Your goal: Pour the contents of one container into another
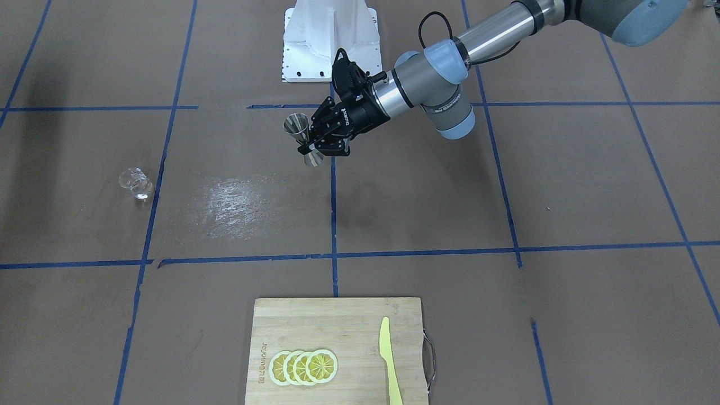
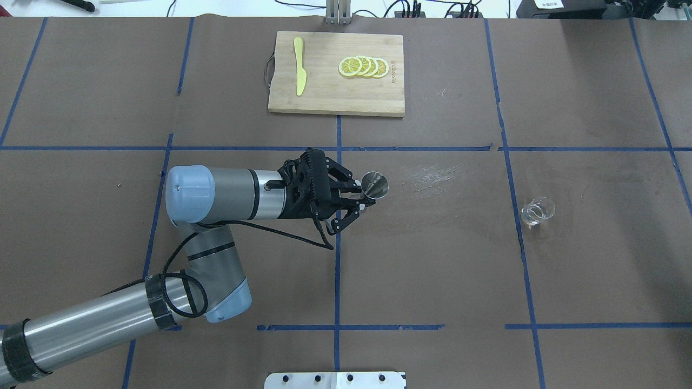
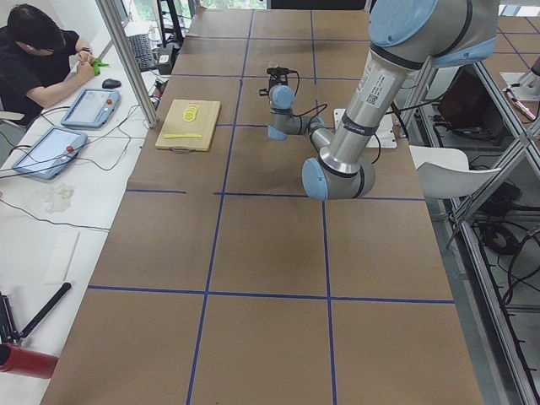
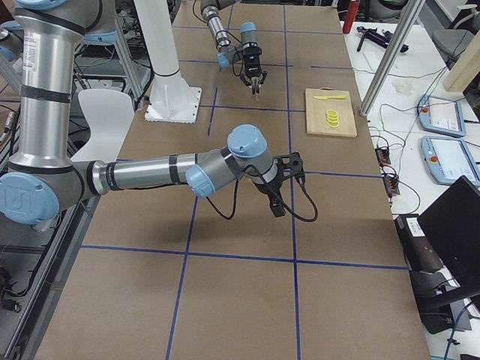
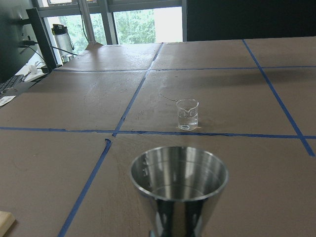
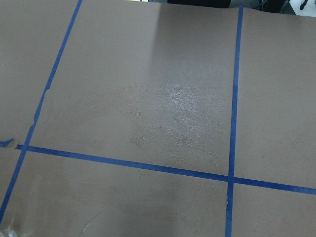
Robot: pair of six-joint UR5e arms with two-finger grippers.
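The clear glass cup (image 2: 538,212) stands upright on the brown table, far to the right of the left arm. It also shows as the glass cup (image 1: 135,183) and, straight ahead of the left wrist camera, the glass cup (image 5: 187,114). My left gripper (image 2: 365,199) is shut on the narrow waist of the silver jigger (image 2: 374,184) and holds it above the table's middle. The jigger (image 1: 296,125) leans slightly, and its open mouth fills the bottom of the left wrist view, jigger (image 5: 178,173). My right gripper (image 4: 281,196) shows only in the exterior right view, empty, and I cannot tell whether it is open or closed.
A wooden cutting board (image 2: 335,97) with lemon slices (image 2: 363,66) and a yellow knife (image 2: 299,67) lies at the far edge. A shiny wet patch (image 2: 435,173) lies between jigger and cup. The robot's white base (image 1: 329,39) is behind. A person (image 3: 34,51) sits at a side desk.
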